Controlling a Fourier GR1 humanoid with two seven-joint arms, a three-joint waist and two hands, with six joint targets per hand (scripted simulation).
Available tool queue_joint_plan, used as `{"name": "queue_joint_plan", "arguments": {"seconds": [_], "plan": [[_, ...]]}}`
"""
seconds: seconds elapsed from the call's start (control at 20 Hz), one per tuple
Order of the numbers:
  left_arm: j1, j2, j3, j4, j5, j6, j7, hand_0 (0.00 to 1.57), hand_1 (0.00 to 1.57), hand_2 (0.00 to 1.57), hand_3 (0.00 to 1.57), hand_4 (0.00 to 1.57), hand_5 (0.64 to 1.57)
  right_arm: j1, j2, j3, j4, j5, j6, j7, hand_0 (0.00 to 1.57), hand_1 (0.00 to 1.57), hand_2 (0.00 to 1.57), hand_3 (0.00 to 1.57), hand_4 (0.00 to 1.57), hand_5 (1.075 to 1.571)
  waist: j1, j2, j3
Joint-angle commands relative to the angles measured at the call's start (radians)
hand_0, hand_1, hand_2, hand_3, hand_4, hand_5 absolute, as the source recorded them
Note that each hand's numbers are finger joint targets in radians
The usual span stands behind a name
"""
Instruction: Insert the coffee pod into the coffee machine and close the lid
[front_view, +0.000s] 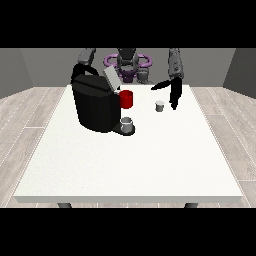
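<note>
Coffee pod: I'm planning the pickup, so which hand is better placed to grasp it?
The robot's left hand, at the view's right: it hangs just beside the coffee pod. The other hand is behind the coffee machine, far from the pod.

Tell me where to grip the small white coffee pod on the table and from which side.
Grip the coffee pod across its side walls, coming from above: it stands upright and apart from other things, and the hand at the view's right already hangs just beside it, fingers pointing down.

Large white table (150, 165) – pale wood-plank floor (30, 115), grey walls (20, 65) behind
</note>
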Motion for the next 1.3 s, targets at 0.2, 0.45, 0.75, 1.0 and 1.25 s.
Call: {"name": "queue_joint_plan", "arguments": {"seconds": [0.2, 0.45, 0.75, 1.0, 1.25], "plan": [[-0.063, 0.027, 0.007, 0.190, -0.084, 0.027, -0.100, 0.22, 0.22, 0.53, 0.22, 0.00, 1.571, -0.046, -0.024, -0.013, 0.039, 0.012, -0.004, 0.017, 0.00, 0.00, 0.00, 0.00, 0.41, 1.571, -0.013, 0.033, -0.0002], [-0.069, 0.018, -0.031, 0.213, -0.145, 0.036, -0.023, 0.76, 0.76, 0.82, 0.51, 0.00, 1.571, 0.004, -0.021, -0.042, 0.119, -0.028, 0.032, -0.069, 0.00, 0.00, 0.00, 0.00, 0.39, 1.571, -0.005, -0.009, 0.0002], [-0.078, 0.065, -0.066, 0.287, -0.234, 0.035, -0.079, 0.57, 0.57, 0.70, 0.41, 0.00, 1.571, -0.017, 0.010, 0.002, 0.073, 0.011, -0.022, 0.019, 0.00, 0.00, 0.00, 0.00, 0.48, 1.571, -0.009, -0.027, -0.0001], [-0.108, 0.005, -0.101, 0.307, -0.318, 0.153, -0.054, 0.67, 0.67, 0.81, 0.55, 0.00, 1.571, -0.002, 0.028, 0.038, 0.084, 0.025, -0.038, -0.006, 0.00, 0.00, 0.00, 0.00, 0.49, 1.571, -0.024, -0.042, 0.0000], [-0.106, 0.042, -0.037, 0.368, -0.315, 0.229, -0.180, 0.77, 0.77, 0.92, 0.69, 0.35, 1.571, 0.021, 0.001, 0.005, 0.055, -0.015, 0.007, -0.008, 0.00, 0.00, 0.00, 0.00, 0.49, 1.571, -0.037, -0.021, -0.0002]]}}
